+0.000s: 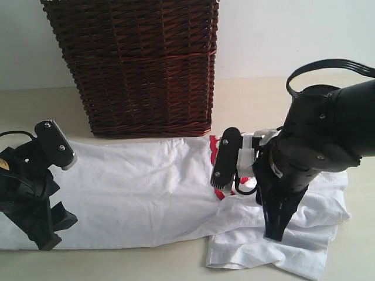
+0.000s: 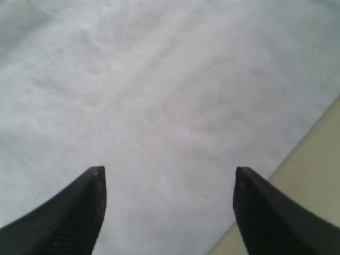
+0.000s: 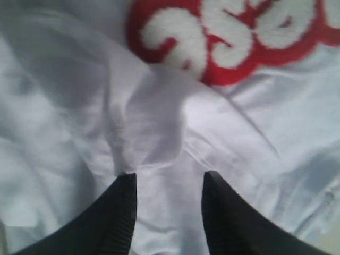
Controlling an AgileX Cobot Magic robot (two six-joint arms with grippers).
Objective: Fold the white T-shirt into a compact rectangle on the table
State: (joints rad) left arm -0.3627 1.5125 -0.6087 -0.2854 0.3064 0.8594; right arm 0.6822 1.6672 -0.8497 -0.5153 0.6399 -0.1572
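The soft white cotton T-shirt point(image 1: 135, 193) lies spread lengthwise across the near part of the wide, pale cream-beige table point(image 1: 246, 93), with a strip of bare table between it and the near edge. Its left stretch is flat and smooth. Its right end is rumpled and doubled over itself in loose layers. The red outlined patch with fuzzy white letters point(image 3: 234, 37) shows on the right half, partly tucked under a fold. The right gripper point(image 3: 169, 178) points down onto this crumpled part just beside the patch. Its jaws stand partly open with a clear gap between them, and a raised ridge of cloth sits just ahead of the tips, not clamped as far as the right wrist view shows. The left gripper point(image 2: 169, 175) hangs over the flat left portion close to the shirt's hem, where a wedge of table shows. Its jaws are spread wide and hold nothing. Behind the shirt, toward the far edge of the table, stands a tall dark reddish-brown wicker basket point(image 1: 140, 64), its base just beside the shirt's back edge. A pale bluish-white wall point(image 1: 293, 35) rises behind it.
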